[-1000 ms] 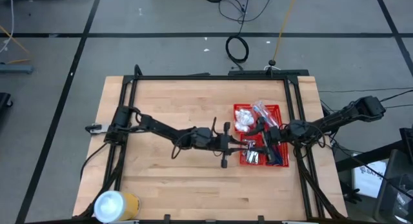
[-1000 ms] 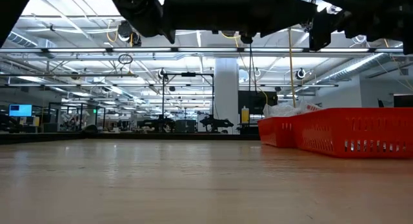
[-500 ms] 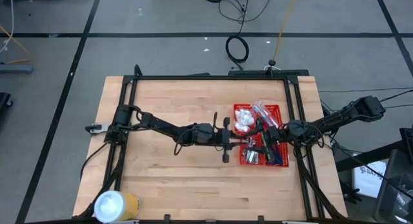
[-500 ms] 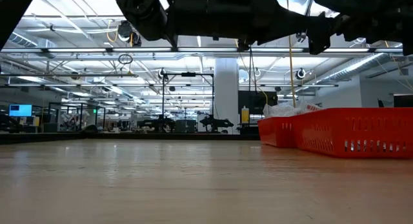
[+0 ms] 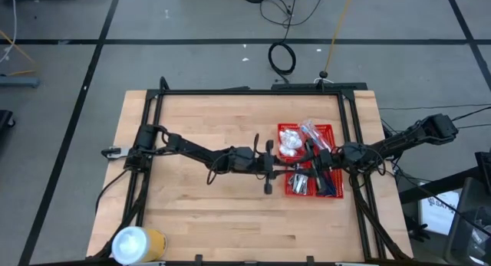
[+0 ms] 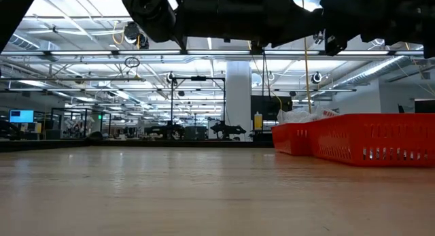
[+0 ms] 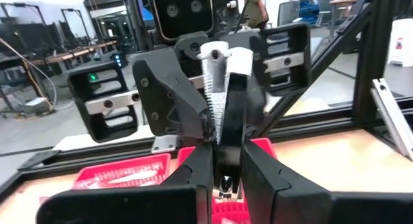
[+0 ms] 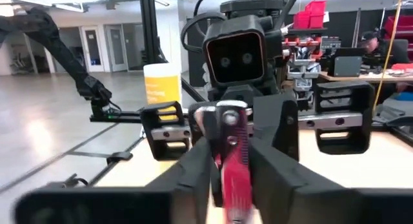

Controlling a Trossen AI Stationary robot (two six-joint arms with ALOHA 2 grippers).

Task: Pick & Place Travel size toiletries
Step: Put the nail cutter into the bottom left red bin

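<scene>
Holding a slim dark toiletry item (image 7: 218, 101) upright, the left tool (image 5: 285, 168) is clamped on it at the red basket's (image 5: 328, 129) left edge. The right tool (image 5: 308, 165) faces it over the basket, fingers narrowed against the same item, seen as a red-lit strip (image 8: 233, 153). A second ago the right fingers stood wide; the left arm has reached slightly right. Basket compartments hold white packets (image 5: 289, 139), silver tubes (image 5: 300, 186) and blue-handled pieces (image 5: 328, 183). A white-and-yellow roll (image 5: 137, 244) stands at the worktop's (image 5: 199, 120) near left corner.
</scene>
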